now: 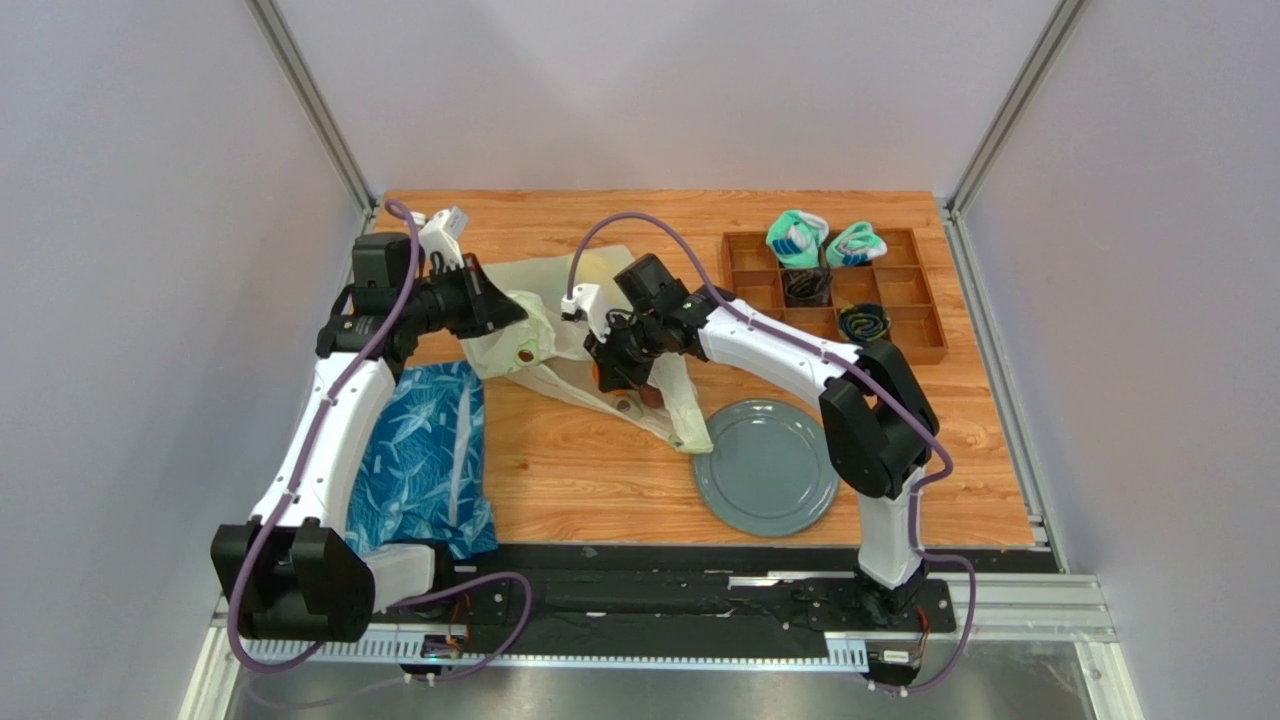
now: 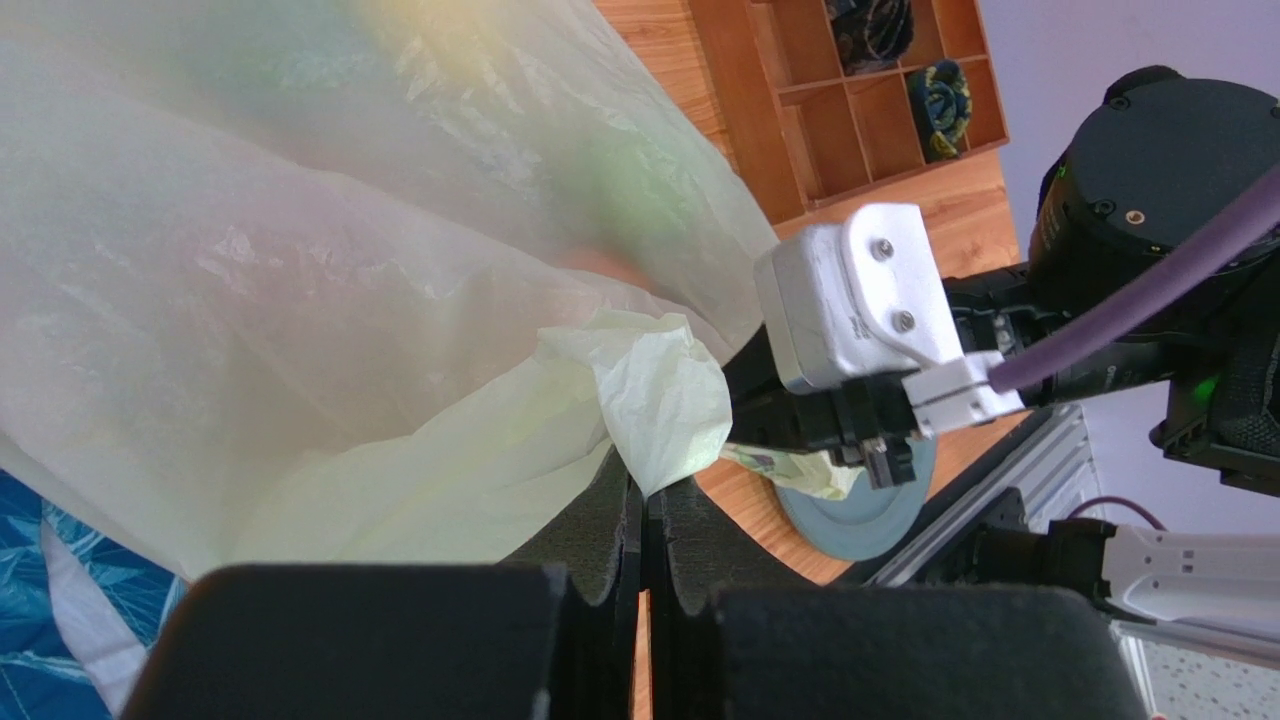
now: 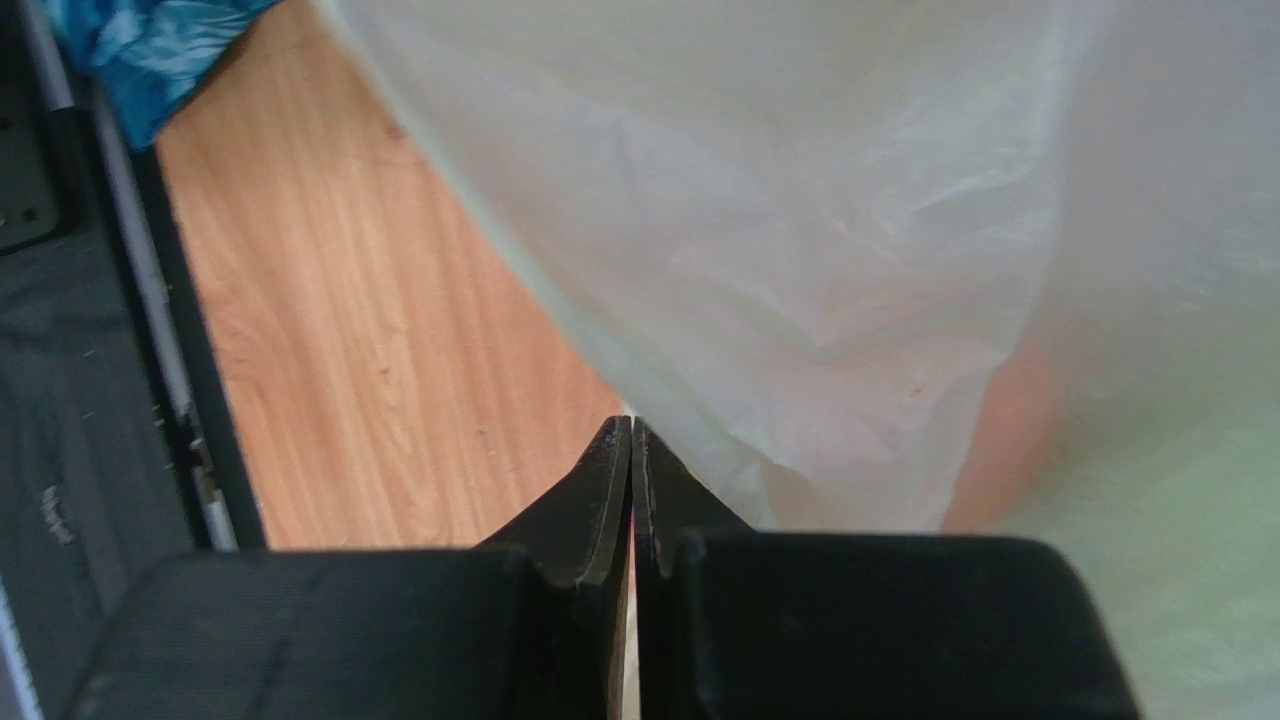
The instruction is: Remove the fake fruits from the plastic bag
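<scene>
Your left gripper (image 2: 646,518) is clamped right down, its black pads nipping a crumpled fold of the thin, translucent pale yellow-green plastic bag (image 2: 301,300). In the overhead view that grip sits at the upper left of the wooden tabletop (image 1: 601,480), with the bag spread out between your two arms, just above the middle of the frame.

Your right gripper (image 3: 631,450) has its pads pressed together too. The edge of the film comes right up to the tips in its own camera, but you can't tell from there whether any of it is caught between them.

The small glossy fake fruits (image 3: 1022,435) are inside the bag. Through the film they show only as a soft orange blur and a green glow at the right of the right wrist view, and none lies out on the wood.

Below and to the right of the bag sits the round grey plate (image 1: 766,468). At the upper right is the brown wooden compartment tray (image 1: 902,285), with rolled teal-and-white socks (image 1: 796,236) in its top row. The blue leaf-patterned bag (image 1: 428,458) lies flat at lower left, partly under your left arm.
</scene>
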